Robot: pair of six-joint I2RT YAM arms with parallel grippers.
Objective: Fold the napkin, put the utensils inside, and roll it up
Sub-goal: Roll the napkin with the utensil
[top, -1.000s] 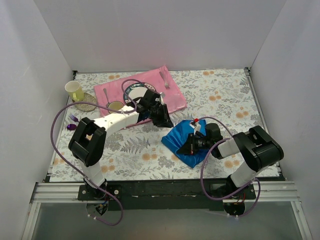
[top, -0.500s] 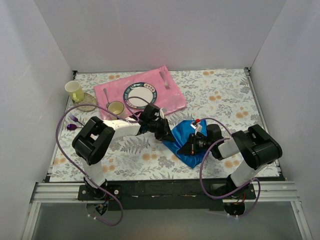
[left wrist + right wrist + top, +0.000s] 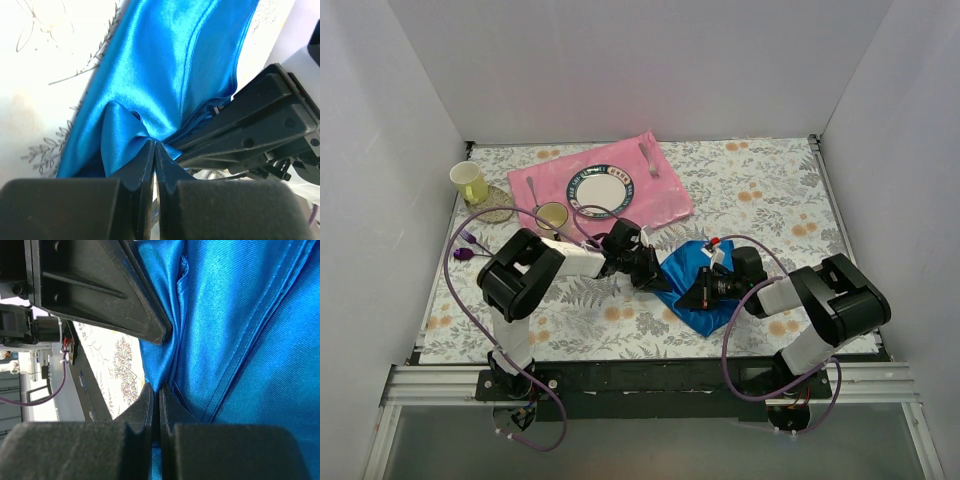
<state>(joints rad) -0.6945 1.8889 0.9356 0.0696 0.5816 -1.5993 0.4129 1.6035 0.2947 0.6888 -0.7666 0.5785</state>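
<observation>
Two pinches on one cloth, and that's my worry. L gripper (image 3: 154,150) is clamped right down, jaws together w/ only a small tuck of the napkin (image 3: 686,270) between the tips. R gripper (image 3: 159,392) is likewise closed tight on a fold of it. Napkin lies bunched, not flat, on the table (image 3: 770,200) near the front edge, between the arms. It's well apart from the spoon (image 3: 550,213), which sits at the left side of the pink mat (image 3: 665,195).

Risks, IMO:
- Fingers of both arms are almost touching, so any inward move could knock them together.
- L grip is thin; if the arms pull apart, the tuck prob slips out.
- Uneven pull would leave a crooked fold, w/ no clean pocket for the spoon.
</observation>
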